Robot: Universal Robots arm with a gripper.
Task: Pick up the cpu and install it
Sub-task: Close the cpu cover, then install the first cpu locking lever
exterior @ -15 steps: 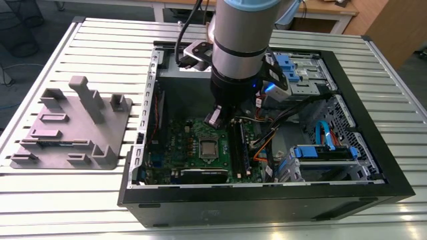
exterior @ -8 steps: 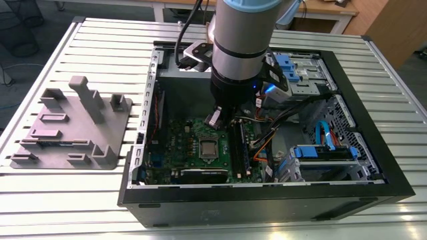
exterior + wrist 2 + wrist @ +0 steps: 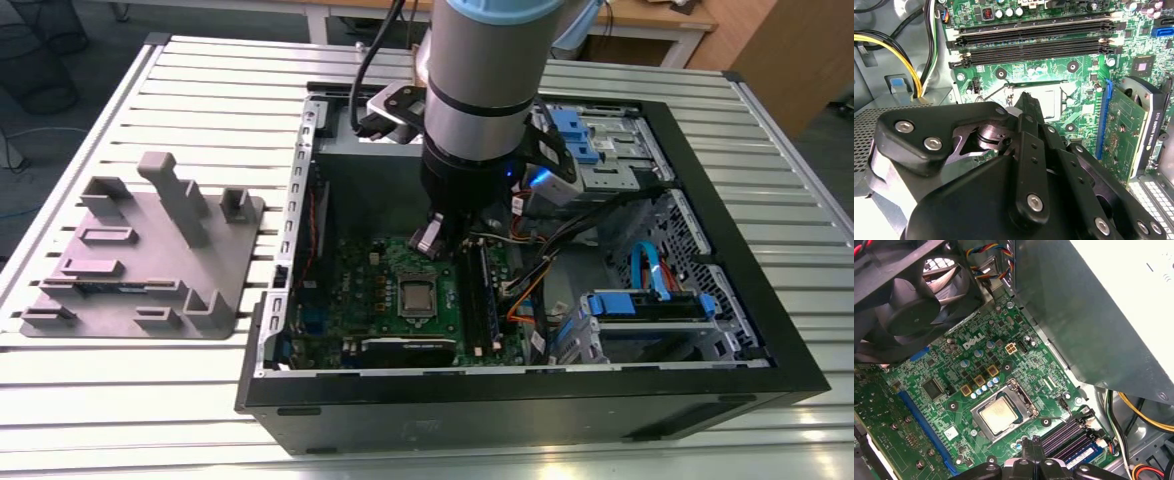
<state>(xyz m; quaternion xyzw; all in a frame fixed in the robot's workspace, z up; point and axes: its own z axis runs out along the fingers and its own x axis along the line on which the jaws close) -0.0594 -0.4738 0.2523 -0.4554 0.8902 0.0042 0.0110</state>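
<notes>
end effector (image 3: 1030, 452) above mobo (image 3: 954, 385), cpu (image 3: 999, 416) in socket

Green motherboard (image 3: 954, 390) with a matt lacquered face; cpu (image 3: 998, 416) capped in dull brushed metal, ringed by a shiny steel socket frame (image 3: 1021, 395); gripper (image 3: 1026, 107) of matt black metal (bright screw heads); ribbed bare-metal table (image 3: 160, 400); smooth grey plastic tray (image 3: 147, 270)
</notes>
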